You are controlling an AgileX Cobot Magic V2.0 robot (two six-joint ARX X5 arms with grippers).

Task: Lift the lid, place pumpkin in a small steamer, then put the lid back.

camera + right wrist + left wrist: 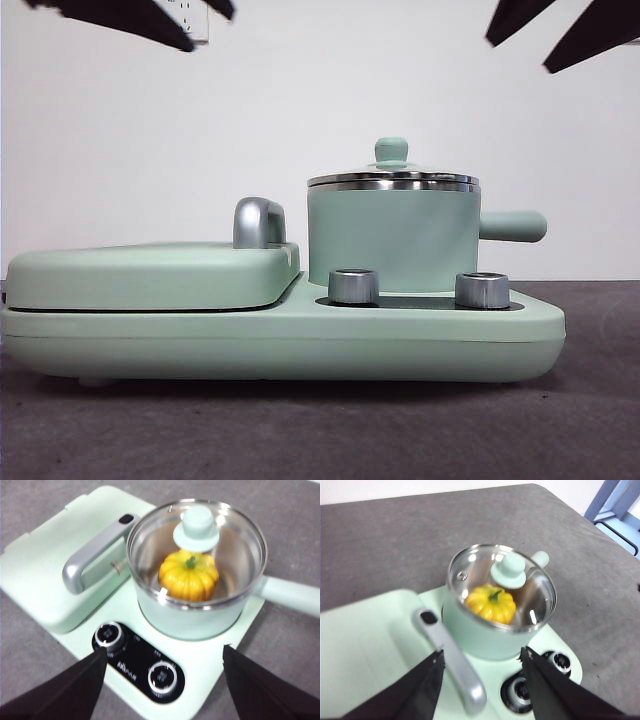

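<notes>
The small steamer (393, 240) stands on the right half of a mint-green cooker, its stubby handle pointing right. The glass lid (391, 152) sits flat on the steamer's steel rim. Through the glass the yellow pumpkin (491, 603) (188, 576) rests inside the pot, stem up. My left gripper (482, 652) hangs open above the cooker and short of the steamer (480, 635), touching nothing. My right gripper (164, 649) is also open, high over the dial panel with the lid (198, 528) beyond it. In the front view both arms show only as black tips at the top corners.
The wide flat griddle cover (150, 275) with its steel handle (258, 222) fills the cooker's left half. Two steel dials (353, 285) (482, 290) stand in front of the pot. A grey tabletop (320, 430) surrounds the cooker.
</notes>
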